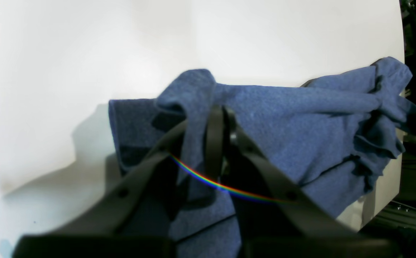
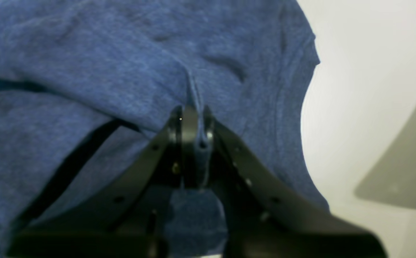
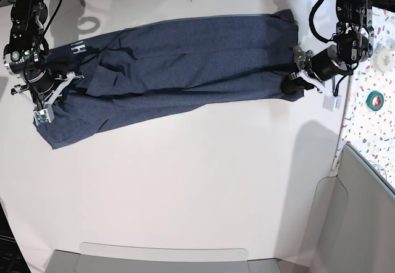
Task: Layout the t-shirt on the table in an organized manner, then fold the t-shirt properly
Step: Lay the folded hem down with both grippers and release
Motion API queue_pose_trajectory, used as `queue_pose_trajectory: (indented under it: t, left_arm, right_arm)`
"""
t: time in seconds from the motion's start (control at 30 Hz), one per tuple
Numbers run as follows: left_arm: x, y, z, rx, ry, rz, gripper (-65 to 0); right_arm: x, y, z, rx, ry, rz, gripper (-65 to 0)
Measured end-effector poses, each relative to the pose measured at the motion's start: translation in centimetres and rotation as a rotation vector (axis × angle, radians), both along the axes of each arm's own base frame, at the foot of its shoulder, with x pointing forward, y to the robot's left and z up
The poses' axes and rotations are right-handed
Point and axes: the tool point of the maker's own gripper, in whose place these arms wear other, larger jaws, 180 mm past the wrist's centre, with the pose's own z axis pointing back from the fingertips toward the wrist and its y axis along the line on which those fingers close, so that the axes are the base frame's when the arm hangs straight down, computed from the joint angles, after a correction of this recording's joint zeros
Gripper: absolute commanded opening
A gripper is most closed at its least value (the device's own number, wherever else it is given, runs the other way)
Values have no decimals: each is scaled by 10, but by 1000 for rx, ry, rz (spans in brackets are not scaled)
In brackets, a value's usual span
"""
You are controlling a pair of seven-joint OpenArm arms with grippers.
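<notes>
The dark blue t-shirt [image 3: 185, 57] lies stretched in a long, wrinkled band across the far part of the white table [image 3: 197, 180]. A bit of white lettering shows near its left end. My left gripper [image 3: 289, 84] is at the shirt's right end, shut on a bunched edge of the cloth [image 1: 283, 118]; the fingertips [image 1: 215, 118] pinch the fabric. My right gripper [image 3: 66, 77] is at the shirt's left end, shut on a raised fold of the fabric [image 2: 86, 53], which is clamped between its fingers [image 2: 188, 125].
A narrow speckled surface runs along the right edge, with a green tape roll [image 3: 374, 100] and a white roll [image 3: 386, 60] on it. Grey bins stand at the front [image 3: 166, 257] and the right front [image 3: 364, 211]. Cables hang along the far edge.
</notes>
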Motion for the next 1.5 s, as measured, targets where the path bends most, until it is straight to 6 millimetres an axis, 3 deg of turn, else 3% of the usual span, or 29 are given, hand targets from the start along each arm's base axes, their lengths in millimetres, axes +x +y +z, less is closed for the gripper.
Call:
queue_pose_trajectory:
  t: [0.87,1.1,1.23,1.3,1.37,1.5]
  left_arm:
    - [-16,0,-11,-2,42,0,-634]
    - [-21,-18,7,2,13,-74,-508]
    - [-22,-23,13,7,7,-102,-494]
    - [-21,-23,14,9,5,-103,-493]
    - [-22,-24,14,8,9,-106,-493]
    - [-24,-24,12,9,18,-110,-492]
  right_arm:
    - [-11,0,-9,-1,31,2,-650]
    - [-11,0,-9,-1,31,2,-650]
    - [-18,0,-11,-14,78,-6,-650]
    - [-17,2,0,-24,59,2,-650]
    - [-15,-1,13,-23,20,-17,-617]
    - [-24,-26,27,-51,12,-107,-474]
